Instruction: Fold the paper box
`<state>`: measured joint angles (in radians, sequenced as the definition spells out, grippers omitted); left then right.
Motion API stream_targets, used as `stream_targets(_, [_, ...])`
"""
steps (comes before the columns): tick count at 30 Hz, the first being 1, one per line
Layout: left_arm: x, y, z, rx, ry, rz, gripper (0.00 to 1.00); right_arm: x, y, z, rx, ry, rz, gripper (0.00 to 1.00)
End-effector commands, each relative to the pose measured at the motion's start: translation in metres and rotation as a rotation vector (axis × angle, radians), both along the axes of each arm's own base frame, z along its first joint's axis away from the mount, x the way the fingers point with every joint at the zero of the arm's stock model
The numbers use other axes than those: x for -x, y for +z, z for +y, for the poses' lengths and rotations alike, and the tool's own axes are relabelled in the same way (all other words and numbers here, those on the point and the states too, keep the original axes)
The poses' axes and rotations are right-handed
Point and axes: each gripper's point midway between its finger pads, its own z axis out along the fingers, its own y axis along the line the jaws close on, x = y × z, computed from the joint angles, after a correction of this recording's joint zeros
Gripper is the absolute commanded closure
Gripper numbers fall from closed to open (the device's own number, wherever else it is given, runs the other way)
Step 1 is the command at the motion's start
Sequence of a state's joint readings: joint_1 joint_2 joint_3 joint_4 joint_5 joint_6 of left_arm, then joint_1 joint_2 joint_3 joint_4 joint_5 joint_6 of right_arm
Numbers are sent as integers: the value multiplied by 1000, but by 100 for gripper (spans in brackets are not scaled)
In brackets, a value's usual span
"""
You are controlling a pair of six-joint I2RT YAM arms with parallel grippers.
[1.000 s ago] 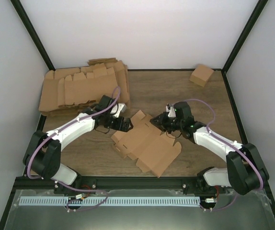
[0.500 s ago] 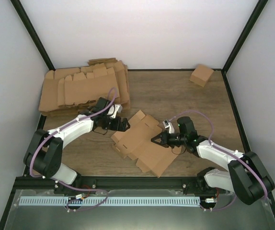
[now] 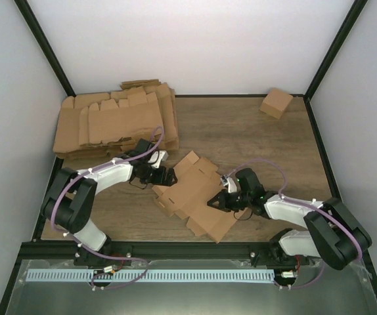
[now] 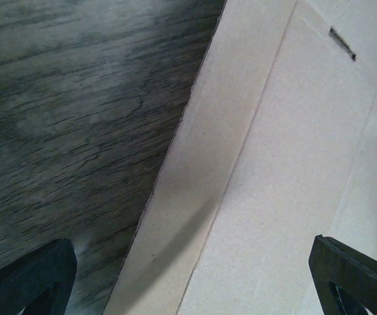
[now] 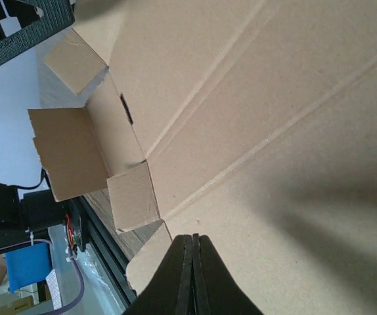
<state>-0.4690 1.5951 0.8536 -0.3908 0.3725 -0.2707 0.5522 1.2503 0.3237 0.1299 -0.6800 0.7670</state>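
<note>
Wooden bench (image 3: 241, 125) carries the blank (image 3: 198, 197), mostly flat: folding barely begun. At its edge the left pincer (image 3: 168, 176) gapes; the right pincer (image 3: 214, 203) is clenched empty.

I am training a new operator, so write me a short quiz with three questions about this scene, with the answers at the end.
1. True or false: the small folded brown cardboard box stands near the far right corner of the wooden table.
2. Choose one. In the right wrist view, the right gripper, over the unfolded brown cardboard blank, is: A) wide open; B) shut; C) out of view.
3. Fill the gap: the stack of flat brown cardboard blanks lies at the far ___ side of the table.

Key: 1 true; 2 B; 3 left.
</note>
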Motion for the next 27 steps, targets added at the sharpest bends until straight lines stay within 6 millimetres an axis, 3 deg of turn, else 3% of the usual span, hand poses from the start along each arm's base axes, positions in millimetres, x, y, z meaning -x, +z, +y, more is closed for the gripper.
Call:
stream_targets(1, [-1, -10, -4, 13, -41, 9, 0, 3, -12, 1, 43, 10, 0, 99])
stream_targets(10, [2, -17, -16, 56, -80, 58, 10, 3, -42, -9, 162, -22, 48, 99])
stream_targets(14, [3, -16, -20, 70, -94, 67, 24, 7, -53, -9, 187, -11, 75, 99])
stream_targets(21, [0, -1, -26, 70, -118, 19, 48, 6, -52, -5, 194, -6, 70, 99])
stream_targets(27, [-5, 22, -28, -91, -151, -108, 82, 4, -50, -4, 192, -4, 65, 99])
